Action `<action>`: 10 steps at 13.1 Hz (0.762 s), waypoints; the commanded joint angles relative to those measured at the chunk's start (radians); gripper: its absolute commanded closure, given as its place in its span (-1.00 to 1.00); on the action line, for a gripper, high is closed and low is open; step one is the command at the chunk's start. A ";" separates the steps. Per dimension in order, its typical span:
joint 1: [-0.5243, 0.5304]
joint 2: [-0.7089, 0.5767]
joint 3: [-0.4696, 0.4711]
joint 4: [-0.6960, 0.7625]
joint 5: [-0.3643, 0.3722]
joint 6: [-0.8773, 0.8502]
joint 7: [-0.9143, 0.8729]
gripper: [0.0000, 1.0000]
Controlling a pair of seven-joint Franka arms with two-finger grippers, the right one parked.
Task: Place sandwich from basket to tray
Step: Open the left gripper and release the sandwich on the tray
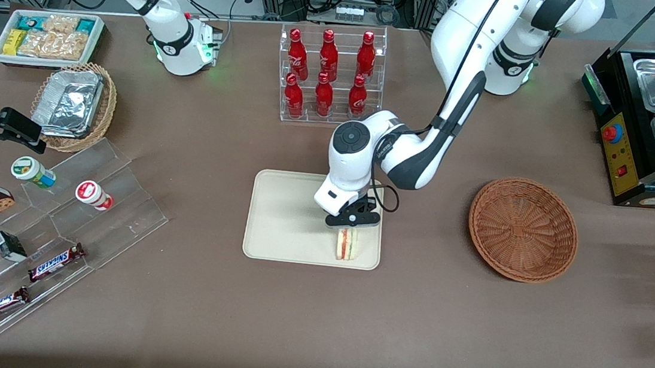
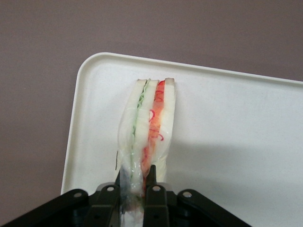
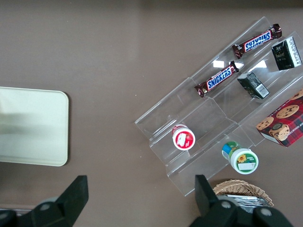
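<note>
only in the left wrist view are the fingers (image 2: pixel 150 182) seen clamped on the sandwich (image 2: pixel 149 127). its long axis is aimed at the tray (image 1: pixel 282 216) edge nearest the front camera, by a corner. the gripper (image 1: pixel 352 217) is held low, the arm bent; the basket (image 1: pixel 523 228) is well apart.

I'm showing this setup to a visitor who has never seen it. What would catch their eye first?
First the gripper, low over the cream tray mid-table, its jaws shut on a sandwich with red and green filling stripes that stands over the tray's near edge. Then the empty reddish-brown wicker basket beside the tray toward the working arm's end. Farther from the camera, a clear rack of red bottles stands out.
</note>
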 commanded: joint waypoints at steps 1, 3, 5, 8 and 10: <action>-0.015 -0.002 0.017 0.019 0.021 -0.022 -0.014 -1.00; -0.010 -0.043 0.019 0.044 0.016 -0.105 -0.021 -1.00; -0.004 -0.115 0.019 0.062 0.013 -0.221 -0.034 -1.00; 0.025 -0.244 0.019 0.061 0.012 -0.357 -0.042 -1.00; 0.054 -0.301 0.019 0.059 0.006 -0.389 -0.035 -1.00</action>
